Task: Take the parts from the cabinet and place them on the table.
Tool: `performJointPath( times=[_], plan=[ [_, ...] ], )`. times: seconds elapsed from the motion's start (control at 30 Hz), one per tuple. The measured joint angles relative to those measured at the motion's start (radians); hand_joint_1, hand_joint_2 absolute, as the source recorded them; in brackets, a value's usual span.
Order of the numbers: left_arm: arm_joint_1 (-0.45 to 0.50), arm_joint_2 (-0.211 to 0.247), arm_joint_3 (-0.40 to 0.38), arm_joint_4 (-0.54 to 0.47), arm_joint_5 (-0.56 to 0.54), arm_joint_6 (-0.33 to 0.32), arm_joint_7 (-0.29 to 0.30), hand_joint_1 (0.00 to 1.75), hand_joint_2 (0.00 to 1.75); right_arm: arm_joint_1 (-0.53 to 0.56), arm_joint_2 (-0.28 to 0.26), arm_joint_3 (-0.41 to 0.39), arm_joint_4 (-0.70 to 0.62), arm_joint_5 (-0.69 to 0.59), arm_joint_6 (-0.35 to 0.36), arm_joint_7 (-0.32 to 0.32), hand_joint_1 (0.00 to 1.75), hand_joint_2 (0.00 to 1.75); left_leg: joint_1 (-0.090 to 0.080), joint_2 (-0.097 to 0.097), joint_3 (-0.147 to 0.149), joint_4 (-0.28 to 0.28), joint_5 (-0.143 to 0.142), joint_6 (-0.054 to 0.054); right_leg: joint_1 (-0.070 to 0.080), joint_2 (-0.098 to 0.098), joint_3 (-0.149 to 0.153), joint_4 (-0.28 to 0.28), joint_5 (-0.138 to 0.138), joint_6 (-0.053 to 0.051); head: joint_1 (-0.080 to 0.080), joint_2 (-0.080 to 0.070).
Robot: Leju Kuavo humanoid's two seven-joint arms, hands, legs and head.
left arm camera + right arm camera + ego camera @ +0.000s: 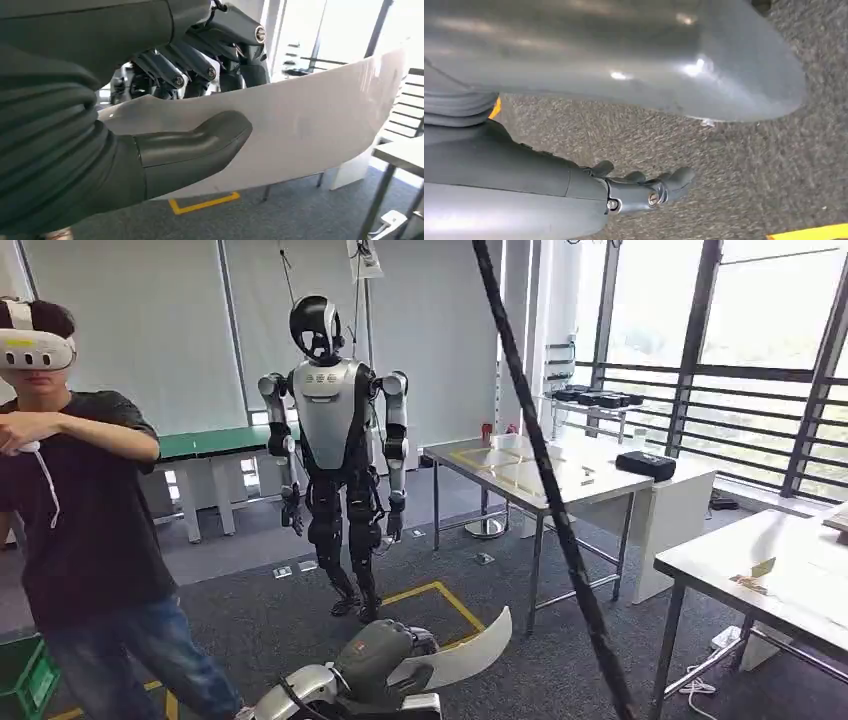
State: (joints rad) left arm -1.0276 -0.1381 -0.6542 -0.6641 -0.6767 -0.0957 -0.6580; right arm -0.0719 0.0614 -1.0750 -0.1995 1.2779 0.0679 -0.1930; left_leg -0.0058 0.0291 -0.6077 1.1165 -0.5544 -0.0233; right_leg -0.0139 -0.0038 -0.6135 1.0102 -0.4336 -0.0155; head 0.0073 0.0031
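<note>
A white curved panel part [468,651] juts out to the right from my left hand [385,662], low in the head view above the grey carpet. Seen from the left wrist, my thumb [200,145] presses on the near face of the part [320,120] while the darker fingers [200,65] reach over its far side. My right hand [644,189] hangs above the carpet, its fingers loosely extended and holding nothing. A grey table [545,480] with yellow tape on its top stands ahead on the right. A second table [745,555] is nearer, at the right edge.
Another humanoid robot [335,440] stands ahead in the middle. A person [85,520] wearing a headset stands close on the left. A black cable [560,510] hangs diagonally across the view. Yellow tape [452,602] marks the carpet. A green crate [25,680] sits at the lower left.
</note>
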Motion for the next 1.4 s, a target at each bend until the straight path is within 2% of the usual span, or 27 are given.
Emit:
performJointPath(
  times=[0.07,0.1,0.13,0.17,0.23,0.27,0.3,0.4,0.43,0.5,0.53,0.6,0.63,0.67,0.7,0.73,0.77,0.8,0.93,1.0,1.03,1.1,1.13,1.2,1.27,1.3,1.4],
  plan=[
    [0.006,0.007,-0.001,0.002,-0.001,0.0,0.001,1.75,1.75,-0.004,0.0,0.0,0.0,0.0,0.0,0.0,0.0,0.0,0.002,-0.024,-0.081,0.171,-0.074,-0.005,0.0,0.025,-0.001,0.0,0.0,-0.003,-0.001,0.0],
    [0.01,0.008,-0.001,0.003,-0.001,0.0,0.001,1.75,1.75,-0.003,0.0,0.0,0.0,0.0,0.001,0.0,0.0,0.0,0.002,-0.025,-0.109,0.222,-0.082,-0.005,0.0,0.038,-0.001,0.001,0.0,-0.003,-0.001,0.0],
    [0.014,0.011,-0.001,0.005,-0.001,0.0,0.001,1.75,1.75,-0.002,0.0,0.0,0.0,0.0,0.002,0.0,0.0,0.0,0.002,-0.026,-0.113,0.222,-0.067,-0.005,0.0,0.051,-0.001,0.001,0.0,-0.003,-0.002,0.0],
    [0.014,0.013,-0.001,0.006,-0.001,0.0,0.002,1.75,1.75,0.0,0.0,0.0,0.0,0.0,0.002,0.0,0.0,0.0,0.002,-0.027,-0.097,0.177,-0.031,-0.002,0.0,0.065,-0.001,0.003,0.0,-0.003,-0.002,0.0],
    [0.012,0.013,-0.001,0.006,-0.001,0.0,0.002,1.75,1.75,0.0,0.0,0.0,0.0,0.0,0.002,0.0,0.0,0.0,0.003,-0.051,-0.016,-0.004,0.068,0.007,0.0,0.088,0.0,0.006,0.0,0.0,-0.002,0.0],
    [0.01,0.013,-0.001,0.007,-0.001,0.0,0.001,1.75,1.75,0.0,0.001,0.0,0.0,0.0,0.002,-0.001,0.0,0.0,0.007,-0.111,0.015,-0.083,0.085,0.011,-0.002,0.099,-0.004,0.008,-0.001,0.004,-0.002,0.0],
    [0.01,0.013,-0.001,0.007,-0.001,0.0,0.0,1.75,1.75,-0.003,0.0,0.0,0.0,0.0,0.002,0.0,0.0,0.0,0.007,-0.117,0.026,-0.096,0.08,0.011,0.0,0.108,-0.009,0.012,0.0,0.011,-0.002,0.0],
    [0.009,0.009,-0.002,0.007,-0.001,0.0,0.002,1.75,1.75,0.004,0.001,0.0,0.0,0.0,0.002,-0.001,0.0,0.0,-0.002,-0.084,0.026,-0.094,0.084,0.027,-0.01,0.141,-0.016,0.0,0.011,0.035,-0.002,0.0],
    [0.009,0.005,-0.002,0.005,-0.001,0.0,0.002,1.75,1.75,0.005,-0.001,0.0,0.0,0.0,0.002,0.0,0.0,0.0,0.008,-0.07,0.031,-0.109,0.092,0.038,-0.006,0.145,-0.017,0.001,0.01,0.04,-0.002,0.0],
    [0.006,0.0,-0.002,0.004,-0.001,0.0,0.0,1.75,1.75,0.004,0.0,0.0,0.0,0.0,0.002,0.0,0.0,0.0,0.007,-0.047,0.034,-0.117,0.097,0.05,0.002,0.046,-0.051,0.073,-0.039,0.04,0.003,0.0],
    [0.006,0.001,-0.002,0.004,-0.001,0.0,0.0,1.75,1.75,0.0,0.0,0.0,0.0,0.0,0.002,-0.001,0.0,0.0,0.005,-0.032,0.034,-0.117,0.096,0.052,0.001,0.022,-0.092,0.159,-0.082,0.045,0.005,0.0],
    [0.008,0.002,-0.002,0.009,-0.001,0.0,0.001,1.75,1.75,-0.001,0.0,0.0,0.0,0.0,0.002,-0.001,0.0,0.0,0.002,-0.002,0.032,-0.114,0.093,0.055,-0.003,0.014,-0.164,0.308,-0.135,0.052,0.005,0.0],
    [0.01,0.002,-0.002,0.01,-0.001,0.0,0.0,1.75,1.75,0.001,0.0,0.0,0.0,0.0,0.002,-0.001,0.0,0.0,0.003,0.01,0.032,-0.114,0.092,0.055,-0.005,0.012,-0.173,0.324,-0.13,0.054,0.005,0.0],
    [0.01,0.002,-0.002,0.01,-0.001,0.0,0.0,1.75,1.75,0.003,0.0,0.0,0.0,0.0,0.002,-0.001,0.0,0.0,0.003,0.021,0.032,-0.112,0.09,0.053,-0.007,0.009,-0.156,0.289,-0.105,0.057,0.005,0.0],
    [0.01,0.002,-0.002,0.01,-0.001,0.0,0.001,1.75,1.75,0.003,0.0,0.0,0.0,0.0,0.002,-0.001,0.0,0.0,0.003,0.033,0.032,-0.109,0.088,0.051,-0.009,0.002,-0.113,0.211,-0.064,0.058,0.005,0.0],
    [0.009,0.002,-0.002,0.01,-0.001,0.0,0.001,1.75,1.75,0.003,0.0,0.0,0.0,0.0,0.002,-0.001,0.0,0.0,0.004,0.044,0.032,-0.104,0.083,0.047,-0.01,-0.019,-0.051,0.1,-0.019,0.059,0.005,0.0],
    [0.008,0.001,-0.002,0.01,-0.001,0.0,0.0,1.75,1.75,0.001,-0.001,0.0,0.0,0.0,0.002,-0.001,0.0,0.0,0.002,0.055,0.032,-0.096,0.077,0.041,-0.009,-0.055,-0.004,0.015,0.0,0.059,0.005,0.0],
    [0.007,0.002,-0.002,0.009,-0.001,0.0,0.001,1.75,1.75,-0.001,0.0,0.0,0.0,0.0,0.002,-0.002,0.0,0.0,-0.005,0.061,0.031,-0.094,0.072,0.034,-0.002,-0.07,-0.007,0.016,-0.008,0.05,0.005,0.0],
    [0.004,-0.006,-0.003,0.01,-0.001,0.0,-0.002,1.75,1.75,0.002,0.0,0.0,0.0,-0.001,0.001,-0.004,0.0,0.0,-0.006,0.094,0.043,-0.096,0.064,0.012,-0.003,-0.027,-0.01,0.009,-0.002,0.023,0.003,0.0],
    [-0.001,-0.006,-0.003,0.01,-0.001,0.0,-0.004,1.75,1.75,0.001,0.0,0.0,0.0,-0.001,0.0,-0.005,0.0,0.0,0.003,0.012,0.016,-0.034,0.02,-0.001,-0.01,-0.009,-0.007,0.005,0.003,0.011,0.0,0.0],
    [-0.001,-0.004,-0.003,0.012,0.0,0.0,-0.004,1.75,1.75,-0.002,0.0,0.0,0.0,-0.002,-0.001,-0.006,0.0,0.0,0.004,-0.012,-0.018,0.043,-0.022,-0.004,-0.01,0.0,-0.008,0.005,0.004,0.007,0.0,0.0],
    [0.003,-0.002,-0.003,0.019,0.0,-0.001,-0.005,1.75,1.75,-0.003,0.0,0.0,0.0,-0.002,-0.001,-0.006,0.0,0.0,0.006,-0.023,-0.088,0.19,-0.078,-0.007,-0.01,0.025,-0.009,0.005,0.004,0.006,0.0,0.0],
    [0.005,-0.002,-0.003,0.023,0.0,0.0,-0.006,1.75,1.75,-0.002,0.0,0.0,0.0,-0.002,-0.001,-0.006,0.0,0.0,0.006,-0.024,-0.104,0.219,-0.076,-0.006,-0.01,0.038,-0.009,0.005,0.004,0.006,-0.001,0.0],
    [0.006,0.0,-0.003,0.028,0.0,-0.001,-0.006,1.75,1.75,0.002,0.0,0.0,0.0,-0.002,-0.001,-0.005,0.0,0.0,0.007,-0.027,-0.076,0.15,-0.018,-0.002,-0.01,0.063,-0.009,0.007,0.005,0.007,-0.002,0.0],
    [0.003,-0.001,-0.004,0.029,0.002,0.0,-0.008,1.75,1.75,0.001,0.0,0.0,0.0,-0.002,-0.001,-0.006,0.0,0.0,0.011,-0.059,0.014,-0.038,0.074,0.004,-0.012,0.089,-0.009,0.011,0.006,0.013,-0.002,0.0],
    [0.001,-0.001,-0.004,0.031,0.002,0.0,-0.011,1.75,1.75,0.0,0.0,0.0,0.0,-0.002,-0.001,-0.006,0.0,0.0,0.014,-0.103,0.031,-0.079,0.059,0.005,-0.009,0.099,-0.015,0.014,0.007,0.022,-0.002,0.0],
    [0.001,-0.005,-0.005,0.033,0.003,0.0,-0.013,1.75,1.75,0.004,0.0,0.0,0.0,-0.002,-0.002,-0.006,0.0,0.0,0.004,-0.076,0.032,-0.082,0.068,0.02,-0.016,0.127,-0.024,0.006,0.018,0.044,0.0,0.0]
  ],
)
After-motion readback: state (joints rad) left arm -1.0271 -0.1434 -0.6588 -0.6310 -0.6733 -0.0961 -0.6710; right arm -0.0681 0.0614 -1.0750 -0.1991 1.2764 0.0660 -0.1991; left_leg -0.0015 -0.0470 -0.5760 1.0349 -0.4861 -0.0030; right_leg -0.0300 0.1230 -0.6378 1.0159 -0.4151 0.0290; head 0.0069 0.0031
